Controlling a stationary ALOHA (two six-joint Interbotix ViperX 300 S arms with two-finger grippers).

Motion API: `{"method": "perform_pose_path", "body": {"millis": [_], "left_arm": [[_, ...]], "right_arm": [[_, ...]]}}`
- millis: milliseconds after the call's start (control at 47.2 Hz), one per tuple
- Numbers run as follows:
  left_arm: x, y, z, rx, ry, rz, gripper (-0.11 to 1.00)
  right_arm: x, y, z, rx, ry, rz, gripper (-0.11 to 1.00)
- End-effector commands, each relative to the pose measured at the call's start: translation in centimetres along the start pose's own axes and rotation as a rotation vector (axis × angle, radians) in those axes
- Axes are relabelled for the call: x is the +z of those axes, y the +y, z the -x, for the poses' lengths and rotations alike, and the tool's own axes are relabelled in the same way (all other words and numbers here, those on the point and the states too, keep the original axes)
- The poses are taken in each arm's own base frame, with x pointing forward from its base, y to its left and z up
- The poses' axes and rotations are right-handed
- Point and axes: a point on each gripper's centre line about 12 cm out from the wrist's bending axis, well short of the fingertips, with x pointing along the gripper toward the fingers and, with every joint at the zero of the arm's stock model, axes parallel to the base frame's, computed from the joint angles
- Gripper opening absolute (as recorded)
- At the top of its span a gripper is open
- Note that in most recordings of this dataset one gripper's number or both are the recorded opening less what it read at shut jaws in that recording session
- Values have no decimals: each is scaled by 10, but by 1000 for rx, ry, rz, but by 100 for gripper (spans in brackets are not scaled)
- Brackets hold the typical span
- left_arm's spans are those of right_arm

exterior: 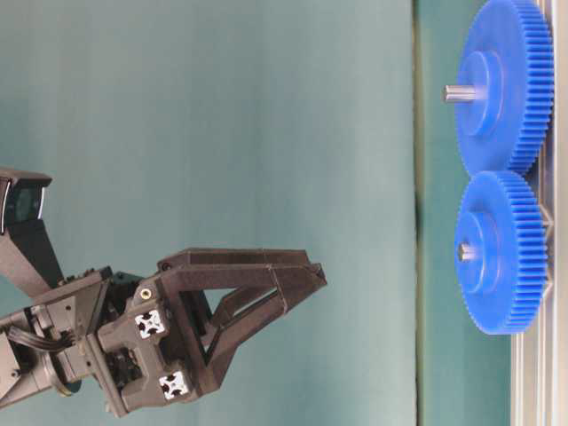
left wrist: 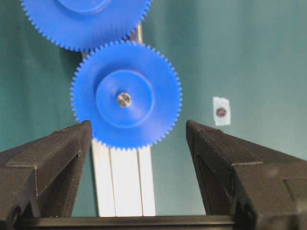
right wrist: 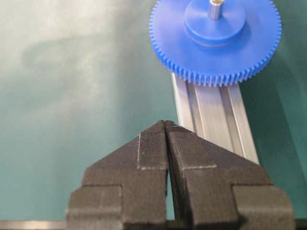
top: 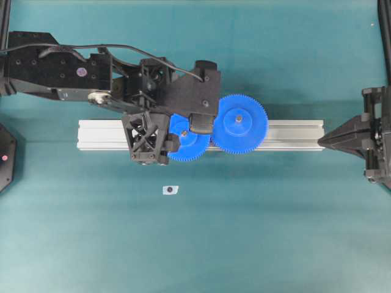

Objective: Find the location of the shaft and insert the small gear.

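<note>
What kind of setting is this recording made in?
Most likely a lab bench for robot assembly trials: a plain teal table, an aluminium rail carrying two blue gears, and two black robot arms at either side.

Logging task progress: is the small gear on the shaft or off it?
On. The small gear lies flat on the rail, the silvery shaft showing in its hub; the open left gripper holds nothing.

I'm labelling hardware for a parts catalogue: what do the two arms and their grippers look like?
Both are matte black. The left gripper has broad fingers, a lattice-braced finger mount, a black cable looping over the arm, and a small pink round sticker. The right gripper has wedge-shaped fingers with finely ridged pads.
</note>
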Motion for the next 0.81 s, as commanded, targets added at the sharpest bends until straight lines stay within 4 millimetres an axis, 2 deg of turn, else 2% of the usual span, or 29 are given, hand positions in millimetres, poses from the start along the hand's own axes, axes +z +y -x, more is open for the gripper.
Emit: {"method": "perform_pose_path", "body": {"millis": [0, 784], "left_arm": [[5, 1, 11, 7, -36, -4, 75], [6, 1, 8, 6, -30, -6, 75]], "right_arm": [[4, 0, 0, 0, -11, -10, 2], [2, 0, -1, 1, -18, -12, 2]]}}
